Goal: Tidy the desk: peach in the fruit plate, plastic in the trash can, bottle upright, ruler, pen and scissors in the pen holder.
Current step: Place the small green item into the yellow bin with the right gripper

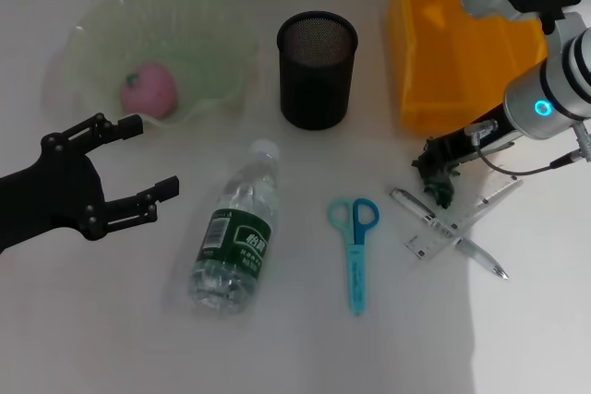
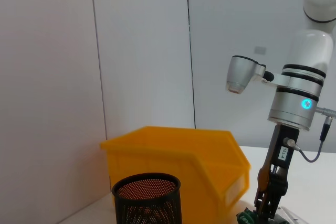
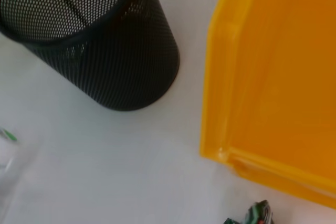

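The pink peach [image 1: 148,89] lies in the pale green fruit plate [image 1: 217,34] at the back left. A clear bottle [image 1: 235,232] with a green label lies on its side mid-table. Blue scissors [image 1: 355,246] lie flat to its right. Further right, a silver pen [image 1: 416,208] and a clear ruler [image 1: 494,200] cross each other. My right gripper [image 1: 436,161] [image 2: 265,208] is down at the green plastic [image 1: 443,189] [image 3: 260,213], its fingers closing on it. My left gripper [image 1: 152,156] hovers open at the left, holding nothing.
The black mesh pen holder [image 1: 317,76] [image 2: 147,203] [image 3: 105,45] stands at the back centre. The yellow trash can [image 1: 443,62] [image 2: 178,156] [image 3: 278,77] sits just right of it, behind the right gripper. A white wall rises behind the table.
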